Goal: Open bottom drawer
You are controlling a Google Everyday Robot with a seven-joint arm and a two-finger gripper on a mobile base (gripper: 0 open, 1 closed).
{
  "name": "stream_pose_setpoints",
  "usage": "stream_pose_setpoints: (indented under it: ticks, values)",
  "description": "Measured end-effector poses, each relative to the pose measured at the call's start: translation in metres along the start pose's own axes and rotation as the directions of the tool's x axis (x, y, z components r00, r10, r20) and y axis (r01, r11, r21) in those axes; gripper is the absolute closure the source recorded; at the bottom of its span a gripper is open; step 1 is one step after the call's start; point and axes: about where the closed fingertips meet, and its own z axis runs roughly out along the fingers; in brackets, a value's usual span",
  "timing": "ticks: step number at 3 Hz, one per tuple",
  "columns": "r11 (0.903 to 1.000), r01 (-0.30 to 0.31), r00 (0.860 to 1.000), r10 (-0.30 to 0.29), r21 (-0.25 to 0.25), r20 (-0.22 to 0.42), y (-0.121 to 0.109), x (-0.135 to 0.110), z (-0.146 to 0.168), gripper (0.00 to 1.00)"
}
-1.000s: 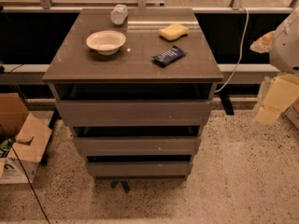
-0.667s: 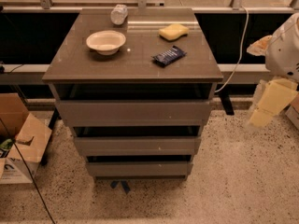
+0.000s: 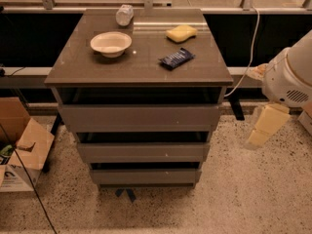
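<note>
The bottom drawer (image 3: 144,176) is the lowest and narrowest grey-brown front of the cabinet (image 3: 141,72), just above the floor, and its front sits in line with the cabinet. The mid-sized drawer front (image 3: 141,152) and the tallest drawer front (image 3: 140,117) are above it. My gripper (image 3: 257,138), pale yellow, hangs below the white arm (image 3: 292,74) to the right of the cabinet, about level with the upper two drawers and apart from them.
On the cabinet top are a white bowl (image 3: 111,43), a yellow sponge (image 3: 181,32), a dark blue snack packet (image 3: 176,58) and a crumpled can (image 3: 125,14). An open cardboard box (image 3: 19,150) stands on the speckled floor at the left. A white cable (image 3: 246,57) hangs at the right.
My gripper has moved down and to the left, closer to the cabinet's right side. The drawers and the things on top have not moved.
</note>
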Motion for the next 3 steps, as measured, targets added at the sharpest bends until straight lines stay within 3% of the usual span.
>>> stream_pose_setpoints:
  ticks: [1, 3]
  values:
    - [0.9999, 0.009, 1.0, -0.009, 0.007, -0.028, 0.001, -0.004, 0.006, 0.0]
    - [0.9991, 0.043, 0.995, -0.044, -0.003, -0.091, 0.009, 0.002, 0.065, 0.0]
